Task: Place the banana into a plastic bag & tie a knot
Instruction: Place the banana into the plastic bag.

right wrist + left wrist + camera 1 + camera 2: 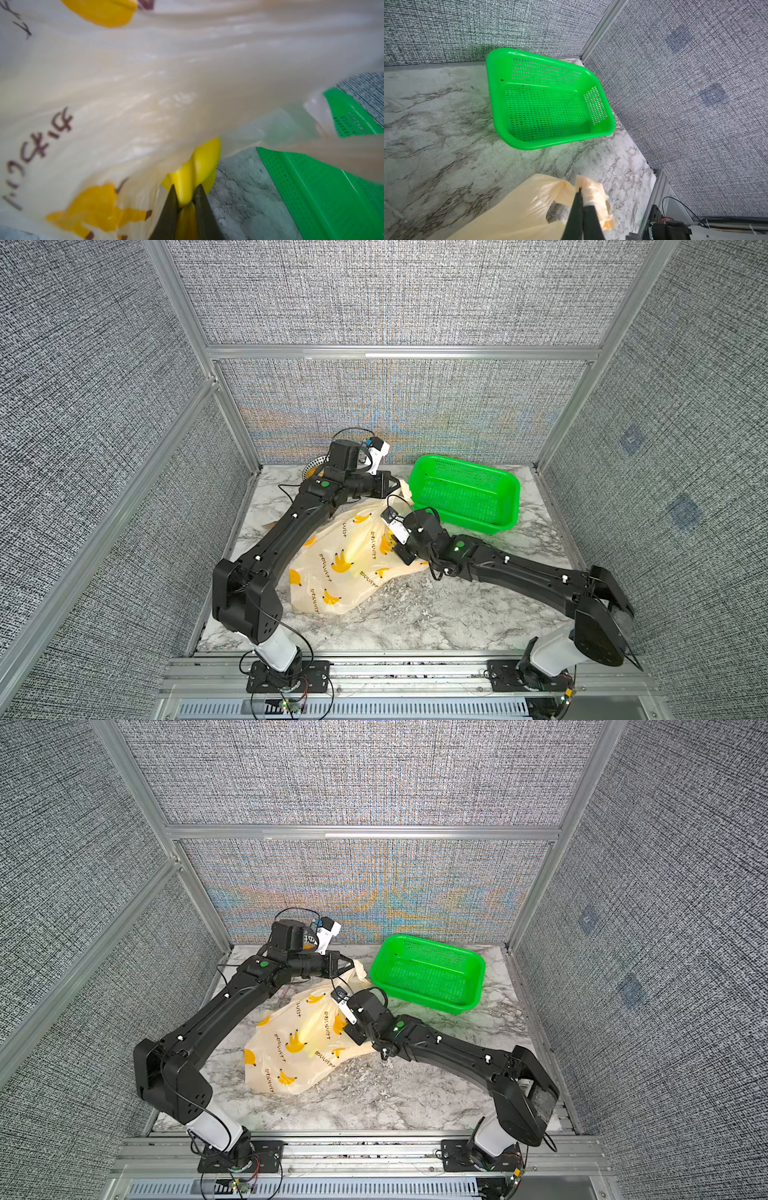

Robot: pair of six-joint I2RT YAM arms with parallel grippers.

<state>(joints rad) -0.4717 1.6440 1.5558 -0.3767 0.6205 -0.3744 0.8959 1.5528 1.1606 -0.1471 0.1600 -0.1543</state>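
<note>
The plastic bag (340, 572) lies mid-table (436, 614); the basket (463, 489) sits at its two o'clock, and the banana (197, 166) is partly inside the bag's mouth.

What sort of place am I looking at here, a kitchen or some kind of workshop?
Most likely a robot test booth, not a kitchen: grey textured panels in an aluminium frame enclose a marble-patterned tabletop, with a black left arm and right arm bolted along its front.

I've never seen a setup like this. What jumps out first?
The cream plastic bag printed with yellow bananas lies in the middle of the marble table, with a bright green basket behind it to the right. Up close, the right arm's fingers grip a real yellow banana at the bag's mouth, while the left arm's fingers pinch one bag handle.
</note>
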